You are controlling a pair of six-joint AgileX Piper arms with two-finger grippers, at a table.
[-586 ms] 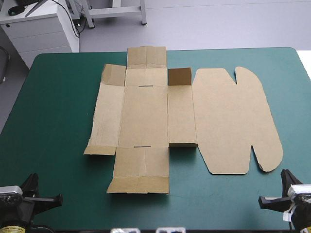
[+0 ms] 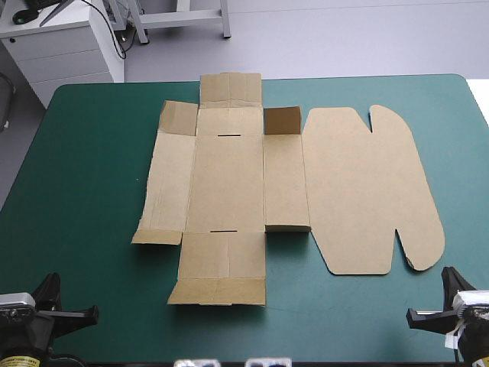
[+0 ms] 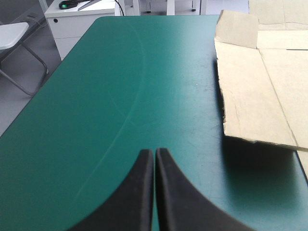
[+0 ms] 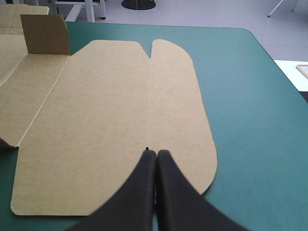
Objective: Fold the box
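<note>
1. Left wrist view: the left gripper (image 3: pixel 154 153) had its black fingers pressed together into one pointed arch, holding nothing, above the bare teal-green cover (image 3: pixel 120 96); the brown box (image 3: pixel 260 96) lay ahead and off to the side toward the table's middle; the near corner of its outer side flap (image 3: pixel 250 110) was lifted slightly, with shadow under it.
2. Right wrist view: the right gripper (image 4: pixel 156 153) likewise had its fingers meeting tip to tip, empty; the box's large rounded lid panel (image 4: pixel 120 106) lay flat ahead of it; a small flap (image 4: pixel 45 33) stood upright at the far end of the neighbouring panel.
3. High view: the box was spread unfolded across the table's middle, its far flap reaching the far edge and the lid panel on the right; both grippers sat at the near edge, one toward each corner, the left well apart from the board, the right near the lid's near corner.
</note>
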